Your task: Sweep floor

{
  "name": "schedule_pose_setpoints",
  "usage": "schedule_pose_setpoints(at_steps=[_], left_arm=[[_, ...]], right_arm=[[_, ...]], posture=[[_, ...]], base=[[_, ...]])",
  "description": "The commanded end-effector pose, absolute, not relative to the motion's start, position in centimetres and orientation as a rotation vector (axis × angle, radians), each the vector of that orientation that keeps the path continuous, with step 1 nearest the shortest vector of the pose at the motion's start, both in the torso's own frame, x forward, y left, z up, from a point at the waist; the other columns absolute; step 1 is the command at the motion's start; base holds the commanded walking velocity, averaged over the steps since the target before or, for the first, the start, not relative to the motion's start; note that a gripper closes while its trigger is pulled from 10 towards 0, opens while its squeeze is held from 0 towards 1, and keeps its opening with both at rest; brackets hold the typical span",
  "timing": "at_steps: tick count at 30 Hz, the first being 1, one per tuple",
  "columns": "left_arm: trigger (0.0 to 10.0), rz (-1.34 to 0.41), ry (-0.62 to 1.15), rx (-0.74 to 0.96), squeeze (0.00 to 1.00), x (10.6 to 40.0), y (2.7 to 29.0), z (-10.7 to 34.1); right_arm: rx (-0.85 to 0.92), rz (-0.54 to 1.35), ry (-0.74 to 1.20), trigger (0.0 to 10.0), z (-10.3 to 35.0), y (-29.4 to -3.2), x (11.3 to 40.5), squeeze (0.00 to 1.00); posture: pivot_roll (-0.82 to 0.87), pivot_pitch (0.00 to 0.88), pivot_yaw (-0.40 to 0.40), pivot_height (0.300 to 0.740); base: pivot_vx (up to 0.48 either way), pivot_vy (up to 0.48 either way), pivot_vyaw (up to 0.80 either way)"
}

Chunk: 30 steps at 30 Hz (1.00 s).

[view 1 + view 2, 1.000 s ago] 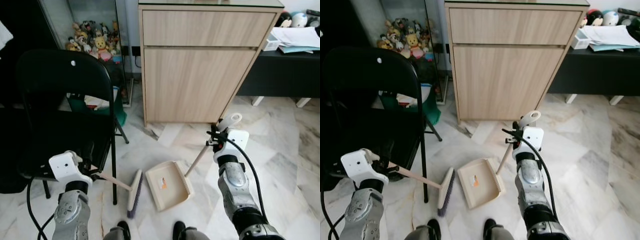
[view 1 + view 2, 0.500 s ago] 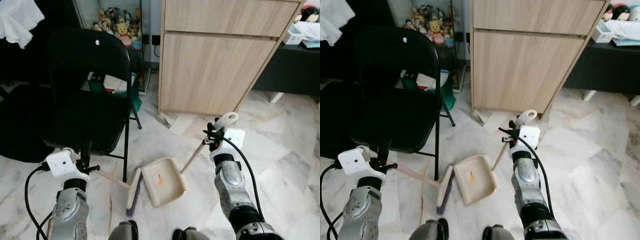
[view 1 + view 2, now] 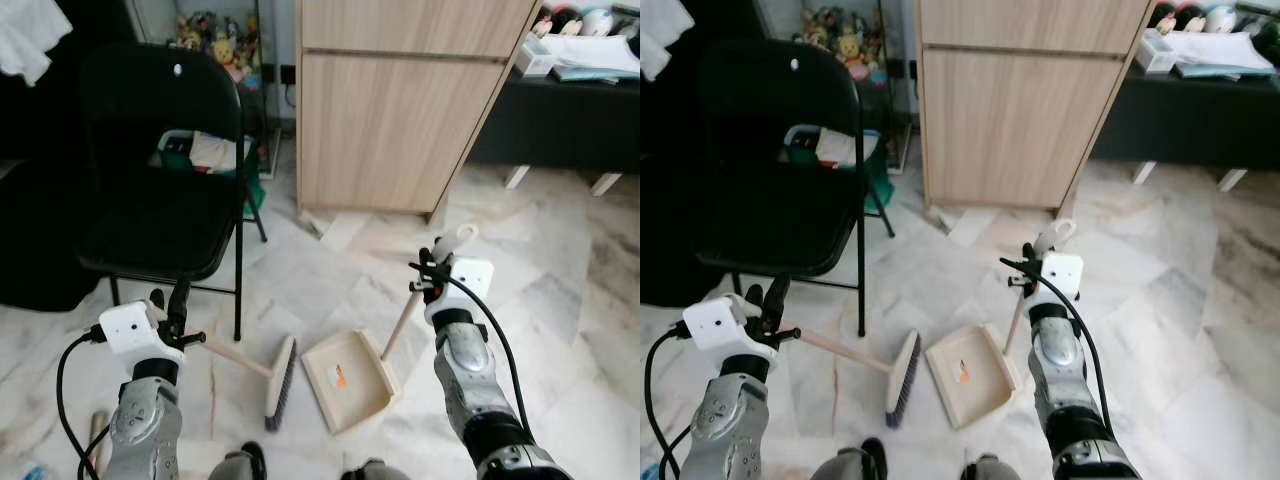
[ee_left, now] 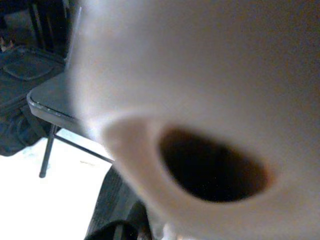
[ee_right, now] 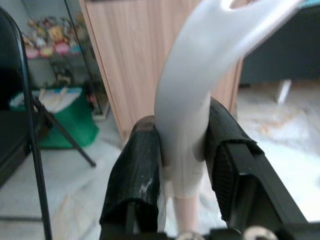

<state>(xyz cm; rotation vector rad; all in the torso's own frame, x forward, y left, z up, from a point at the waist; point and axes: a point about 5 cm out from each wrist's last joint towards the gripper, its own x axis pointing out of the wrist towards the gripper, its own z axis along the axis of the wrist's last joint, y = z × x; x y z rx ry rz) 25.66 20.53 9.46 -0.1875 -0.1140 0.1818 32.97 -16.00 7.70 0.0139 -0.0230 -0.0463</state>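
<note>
A beige broom (image 3: 280,383) rests its brush head on the marble floor just in front of my feet. Its long handle (image 3: 232,355) runs left into my left gripper (image 3: 172,310), which is shut on it. In the left wrist view the handle's end with its hanging hole (image 4: 210,170) looms very close. Right of the brush lies a beige dustpan (image 3: 350,380), flat on the floor. Its pale handle (image 3: 403,320) slants up into my right gripper (image 3: 427,275). In the right wrist view both black fingers (image 5: 135,185) clamp the white grip (image 5: 187,125).
A black folding chair (image 3: 150,180) stands at the left, one leg close to the broom handle. A wooden cabinet (image 3: 400,110) faces me, with a dark desk (image 3: 570,130) to its right. A green bag (image 3: 205,155) and a shelf of plush toys (image 3: 215,40) lie behind the chair.
The whole picture has shifted, so the camera moved; chair and cabinet now sit a bit farther off. Both grippers keep their hold, and brush and pan stay side by side.
</note>
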Motion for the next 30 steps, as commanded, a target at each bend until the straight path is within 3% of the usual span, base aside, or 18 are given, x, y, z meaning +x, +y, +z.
schedule_pose_setpoints(at_steps=[1, 30], left_arm=[[10.0, 0.193, -0.139, -0.182, 0.00, 25.53, 20.91, 9.88], [10.0, 0.188, -0.134, -0.177, 0.00, 25.76, 21.01, 10.06]], right_arm=[[0.020, -0.038, -0.069, 10.0, 8.64, -15.76, 33.29, 0.00], [0.037, -0.024, -0.065, 10.0, 8.71, -15.17, 33.53, 0.00]], posture=[[-0.02, 0.144, -0.017, 0.740], [-0.01, 0.194, -0.015, 0.740]], base=[[0.000, 0.000, 0.76], [0.000, 0.000, 0.80]])
